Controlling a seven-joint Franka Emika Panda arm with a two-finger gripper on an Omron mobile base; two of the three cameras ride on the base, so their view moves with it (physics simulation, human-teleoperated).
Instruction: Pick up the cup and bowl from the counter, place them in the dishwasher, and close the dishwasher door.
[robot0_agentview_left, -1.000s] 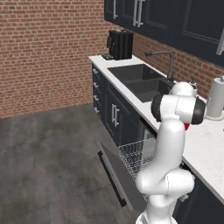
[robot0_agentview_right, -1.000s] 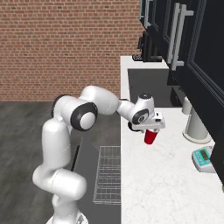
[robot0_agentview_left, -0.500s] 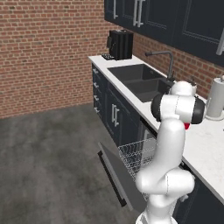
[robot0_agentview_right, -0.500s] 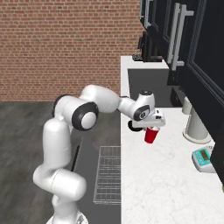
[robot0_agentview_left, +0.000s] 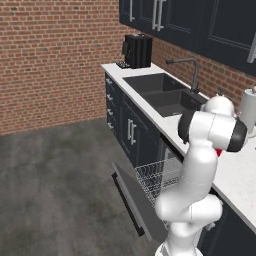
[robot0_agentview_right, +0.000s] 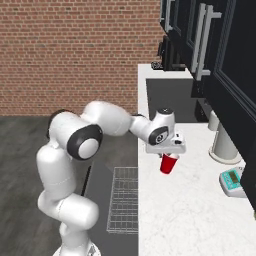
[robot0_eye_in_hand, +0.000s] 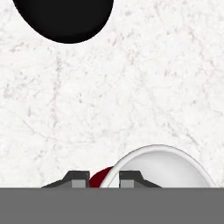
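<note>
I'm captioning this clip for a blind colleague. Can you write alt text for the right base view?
The white arm's gripper has its fingers closed on the rim of the red cup, over the white counter. Left of the counter, the dishwasher door hangs open with the white wire rack pulled out. A brick wall stands behind.

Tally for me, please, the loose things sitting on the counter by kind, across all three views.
Red cup: 1
Black bowl: 1
Coffee machine: 1
Paper towel roll: 1
Kitchen scale: 1
Soap bottle: 1
Total: 6
</note>
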